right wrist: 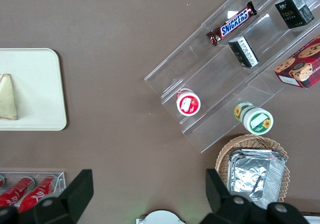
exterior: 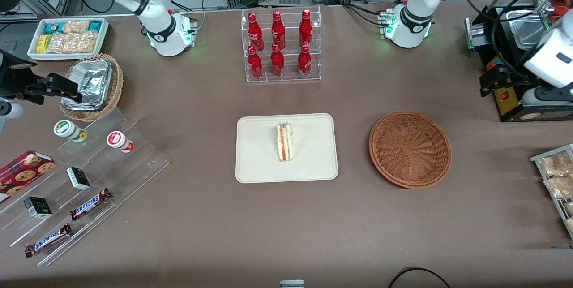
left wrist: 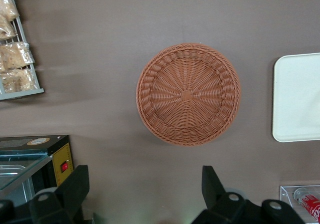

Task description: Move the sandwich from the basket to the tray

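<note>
The sandwich point(exterior: 285, 142), a pale wedge with red and green filling, lies on its side near the middle of the cream tray point(exterior: 259, 162); the right wrist view also shows the sandwich point(right wrist: 7, 97) on the tray point(right wrist: 35, 83). The reddish-brown wicker basket point(exterior: 410, 149) sits beside the tray toward the working arm's end, with nothing in it. My left gripper point(exterior: 488, 84) hangs high above the table, farther from the front camera than the basket. In the left wrist view the gripper point(left wrist: 145, 176) is open with nothing between its fingers; the basket point(left wrist: 188, 93) and a tray point(left wrist: 297, 98) edge show.
A black appliance point(exterior: 515, 100) stands close beside the gripper. A wire rack of bagged snacks point(exterior: 557, 180) lies at the working arm's end. A clear rack of red bottles point(exterior: 280, 46) stands farther back than the tray. Acrylic steps with candy bars point(exterior: 80, 180) and a foil-lined basket point(exterior: 94, 86) lie toward the parked arm's end.
</note>
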`<state>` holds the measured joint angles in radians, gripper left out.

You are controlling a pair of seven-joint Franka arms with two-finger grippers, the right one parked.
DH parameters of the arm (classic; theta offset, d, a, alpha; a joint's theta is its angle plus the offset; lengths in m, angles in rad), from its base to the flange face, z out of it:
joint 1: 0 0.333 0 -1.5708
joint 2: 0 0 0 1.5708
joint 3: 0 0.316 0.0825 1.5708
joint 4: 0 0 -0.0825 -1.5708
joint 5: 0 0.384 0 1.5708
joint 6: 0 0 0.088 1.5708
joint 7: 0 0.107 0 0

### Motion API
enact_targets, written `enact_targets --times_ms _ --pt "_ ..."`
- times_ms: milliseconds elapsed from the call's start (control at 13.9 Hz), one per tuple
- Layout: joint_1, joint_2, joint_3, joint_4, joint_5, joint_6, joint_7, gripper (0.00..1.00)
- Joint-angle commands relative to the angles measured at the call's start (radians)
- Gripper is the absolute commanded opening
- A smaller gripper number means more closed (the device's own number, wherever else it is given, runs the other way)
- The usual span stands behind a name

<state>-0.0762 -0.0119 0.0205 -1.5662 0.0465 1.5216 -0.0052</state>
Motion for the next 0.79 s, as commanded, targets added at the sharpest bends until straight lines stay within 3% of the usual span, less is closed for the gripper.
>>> enact_targets --times_ms 0,722 --pt "0.007 0.016 -0.004 0.026 -0.014 -0.015 0.017 0.99" --pt "0.029 0.029 -0.005 0.057 -0.014 -0.017 0.019 0.99"
